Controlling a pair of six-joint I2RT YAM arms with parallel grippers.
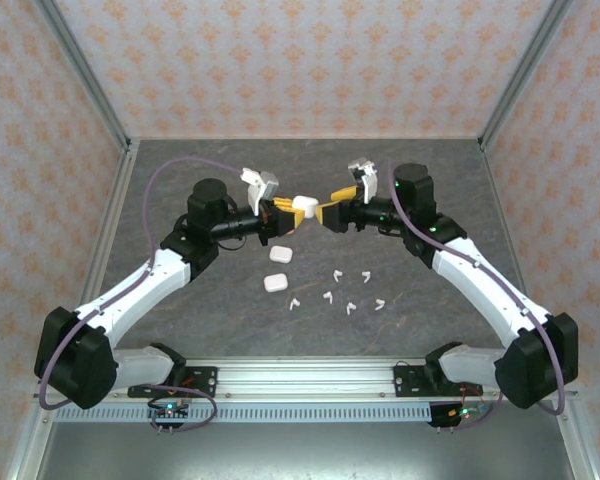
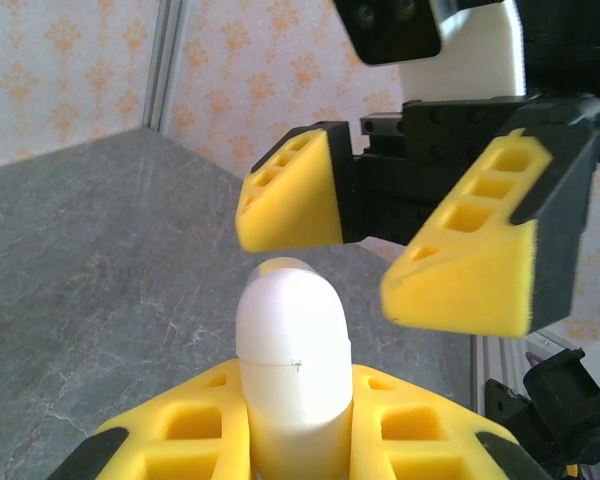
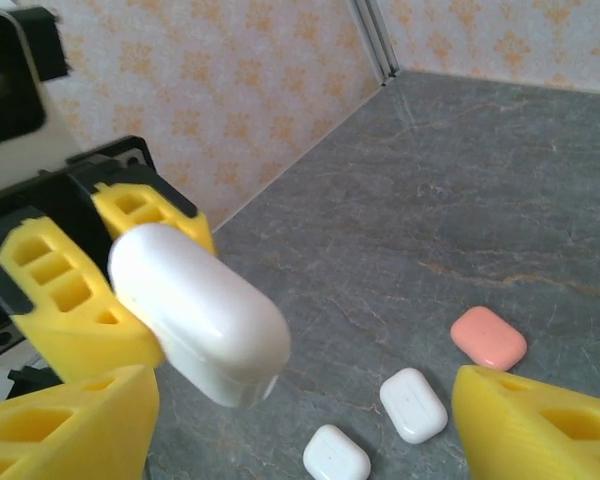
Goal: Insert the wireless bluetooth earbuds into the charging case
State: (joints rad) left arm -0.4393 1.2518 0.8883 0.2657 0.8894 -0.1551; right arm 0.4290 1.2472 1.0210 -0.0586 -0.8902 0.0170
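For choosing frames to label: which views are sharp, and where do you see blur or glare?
Top external view: even light, sharp, faint shadows by the earbuds. Left wrist view: white case sharp, wall soft. Right wrist view: the case nearly washed out.

the walls (image 1: 300,60) wore pale wallpaper with a repeating orange motif. the table top (image 1: 430,180) was dark grey, veined like stone. aluminium posts (image 1: 80,65) framed the back corners, and a metal rail (image 1: 300,372) ran along the near edge. the light was soft and even.
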